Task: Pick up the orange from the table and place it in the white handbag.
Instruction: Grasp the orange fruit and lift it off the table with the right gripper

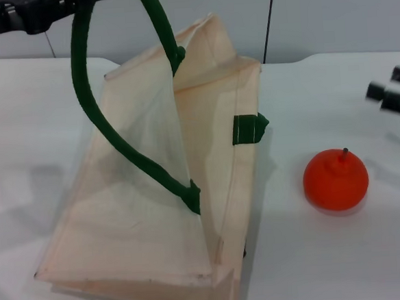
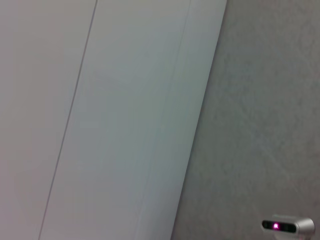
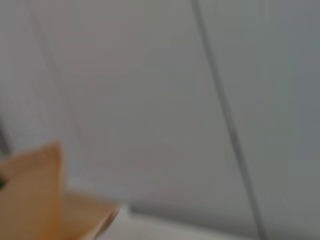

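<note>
Holding one green rope handle (image 1: 89, 82) high at the head view's upper left corner, the left end effector (image 1: 39, 13) lifts one side of the bag (image 1: 156, 215) so its mouth gapes toward the right. Its fingers are clamped on the rope, though only dark hardware shows there. The orange (image 1: 335, 179) sits on the table (image 1: 331, 264), stem up, just right of the bag and clear of it, not yet touched. The right end effector (image 1: 392, 95) hangs at the right edge, above and beyond the fruit; its fingers are blurred but open. The right wrist view catches only a corner of the bag (image 3: 35, 200) against a pale wall, and the left wrist view shows wall and a small camera device.

Judging from this, the pickup has not begun. The fruit is round and smooth, so an off-centre pinch could send it rolling across the table, possibly off the near edge. The bag is soft fabric propped open only by the raised handle; if the rope slips or slackens, the mouth would likely sag shut. A release too near the bag's rim could let the fruit bounce out rather than drop inside.
</note>
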Available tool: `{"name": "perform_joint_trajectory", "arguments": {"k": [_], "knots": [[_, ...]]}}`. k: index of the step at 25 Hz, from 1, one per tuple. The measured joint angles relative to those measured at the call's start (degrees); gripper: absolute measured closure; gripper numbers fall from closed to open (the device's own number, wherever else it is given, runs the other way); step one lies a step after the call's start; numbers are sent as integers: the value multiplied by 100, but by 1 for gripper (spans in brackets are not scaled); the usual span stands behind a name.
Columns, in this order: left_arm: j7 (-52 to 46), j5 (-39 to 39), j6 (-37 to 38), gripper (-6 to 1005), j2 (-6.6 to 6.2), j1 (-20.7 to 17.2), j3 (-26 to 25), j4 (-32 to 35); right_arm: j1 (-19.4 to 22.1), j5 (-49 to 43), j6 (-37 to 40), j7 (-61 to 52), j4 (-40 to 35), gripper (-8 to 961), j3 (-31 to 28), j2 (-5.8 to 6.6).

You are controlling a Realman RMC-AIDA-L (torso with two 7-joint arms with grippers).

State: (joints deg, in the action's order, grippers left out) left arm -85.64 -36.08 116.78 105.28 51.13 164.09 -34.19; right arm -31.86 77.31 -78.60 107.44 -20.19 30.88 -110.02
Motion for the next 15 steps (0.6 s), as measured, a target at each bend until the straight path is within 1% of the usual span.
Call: {"name": "perform_joint_trajectory", "arguments": {"k": [3,5,8,9,15], "knots": [[0,-2,0,857,0,-11,0,-1,-116,-642,-56,5,-6,97,2,-66],[1,-3,-1,857,0,-16,0,-1,-187,-902,-15,12,-7,97,4,-116],[1,-4,-7,856,0,-14,0,-1,-247,-1171,-32,62,-10,98,25,-143],[2,-5,-7,856,2,-13,0,-1,-283,-1397,-54,85,-11,98,32,-169],[3,-5,-13,854,8,-27,0,0,-326,-1774,68,85,-11,99,32,-231]]}}
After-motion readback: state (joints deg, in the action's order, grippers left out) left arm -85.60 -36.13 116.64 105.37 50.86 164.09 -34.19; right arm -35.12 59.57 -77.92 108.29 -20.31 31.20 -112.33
